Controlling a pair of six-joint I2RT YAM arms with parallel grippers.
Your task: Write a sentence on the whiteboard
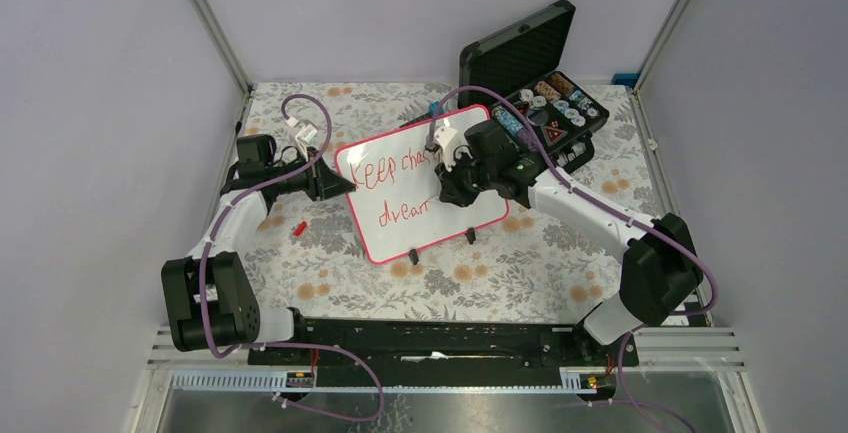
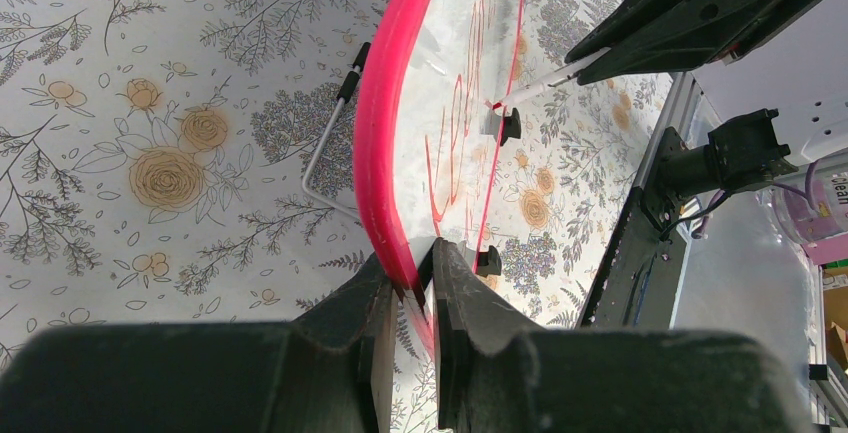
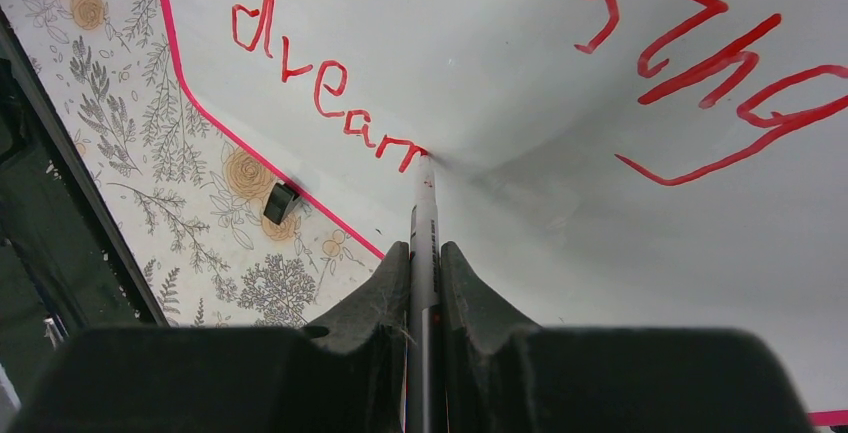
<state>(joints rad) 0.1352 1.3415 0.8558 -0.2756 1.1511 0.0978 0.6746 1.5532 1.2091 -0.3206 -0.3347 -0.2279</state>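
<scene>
The left tool is nearly closed, pinching the red frame at the left edge of the whiteboard. This probably braces the board so it does not slide or tip under the pen's push. The whiteboard stands tilted on its black feet near the middle of the worktop, face toward the near edge, which suits the right arm's reach. A small red piece, perhaps a cap, lies on the worktop just left of the board's near corner.

The sentence runs in red in two lines: "Keep chasing" above and "dream" below, its last letter unfinished by my reading. The right tool is narrow, clamped on a marker that lies straight between the fingers so the tip leads. That tip touches the board at the end of "dream". The final "s" and stop seem left to do.

An open black case sits toward the far right corner, behind the board.
</scene>
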